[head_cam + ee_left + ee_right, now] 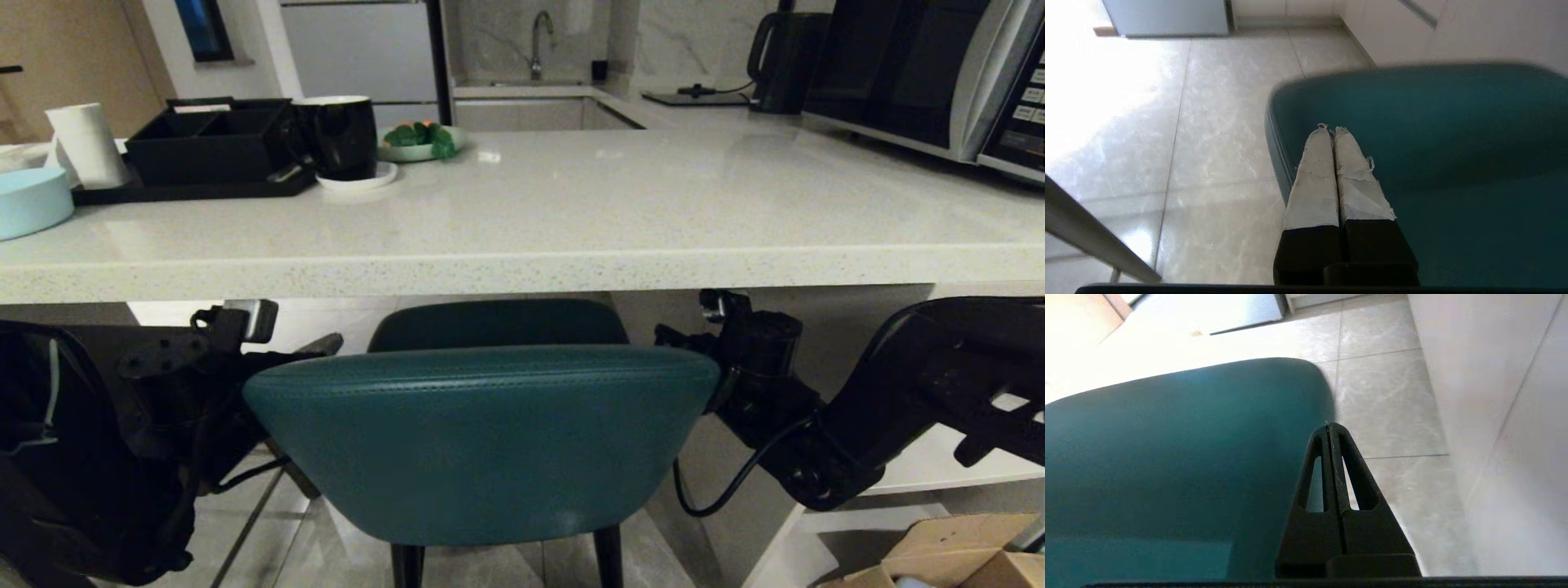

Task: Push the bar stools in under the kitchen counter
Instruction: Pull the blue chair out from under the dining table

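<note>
both end effectors flank the teal stool (482,433), one at each end of its curved back. left end effector (1331,130) has its taped fingers pressed flat together with nothing between them, tips over the stool's near edge; right end effector (1327,426) is likewise closed and empty, at the opposite end of the back. whether either one touches the leather i can't tell. ahead of them and above, the tabletop (522,269) overhangs, and the stool's seat already sits partly beneath it while the back is short of the slab's edge. so i'd judge this stool mostly in, needing a last push. a dark grey stool is visible under the counter behind the left arm, so that one looks already done.
</note>
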